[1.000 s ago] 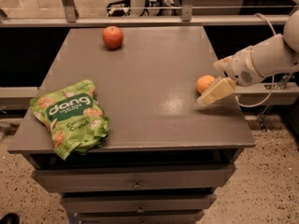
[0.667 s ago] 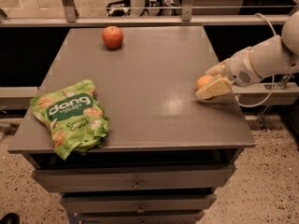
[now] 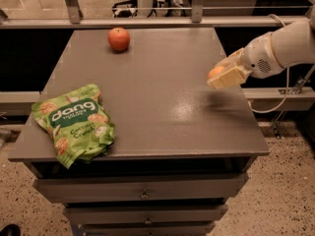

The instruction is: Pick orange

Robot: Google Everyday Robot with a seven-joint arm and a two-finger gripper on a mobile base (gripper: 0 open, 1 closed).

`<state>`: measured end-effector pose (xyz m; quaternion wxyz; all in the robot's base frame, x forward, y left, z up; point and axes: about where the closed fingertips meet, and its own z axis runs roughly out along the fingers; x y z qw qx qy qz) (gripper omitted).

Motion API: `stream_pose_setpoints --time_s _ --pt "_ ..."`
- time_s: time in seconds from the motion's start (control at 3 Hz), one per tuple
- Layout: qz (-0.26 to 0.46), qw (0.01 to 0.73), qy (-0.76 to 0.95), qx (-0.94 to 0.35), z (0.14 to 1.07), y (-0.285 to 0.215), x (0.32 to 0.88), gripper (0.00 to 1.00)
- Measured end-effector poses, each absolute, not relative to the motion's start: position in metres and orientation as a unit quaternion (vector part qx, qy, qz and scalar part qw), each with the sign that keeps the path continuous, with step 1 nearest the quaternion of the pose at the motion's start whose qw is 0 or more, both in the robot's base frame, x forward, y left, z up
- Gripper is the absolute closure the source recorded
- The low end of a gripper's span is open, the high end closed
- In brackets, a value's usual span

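Note:
The orange is a small round yellow-orange fruit held between the pale fingers of my gripper, lifted above the right side of the grey table. The gripper is shut on it; only the orange's left part shows past the fingers. A shadow lies on the table below it. The white arm reaches in from the right edge of the view.
A larger red-orange apple sits at the table's far edge, left of centre. A green snack bag lies at the front left corner. Drawers are below the tabletop. A metal rail runs behind the table.
The gripper closed around the orange and lifted it off the table surface, moving slightly up and to the right.

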<state>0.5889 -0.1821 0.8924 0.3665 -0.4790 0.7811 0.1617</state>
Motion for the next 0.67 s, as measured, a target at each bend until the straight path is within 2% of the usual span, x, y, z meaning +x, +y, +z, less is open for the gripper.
stream_pose_setpoints --time_s 0.33,0.67 --pt "0.181 0.395 0.765 -0.476 0.9518 -0.1794 0.5857 1.0" --pt "0.179 0.392 0.766 -0.477 0.9445 -0.1781 0.5867 1.0"
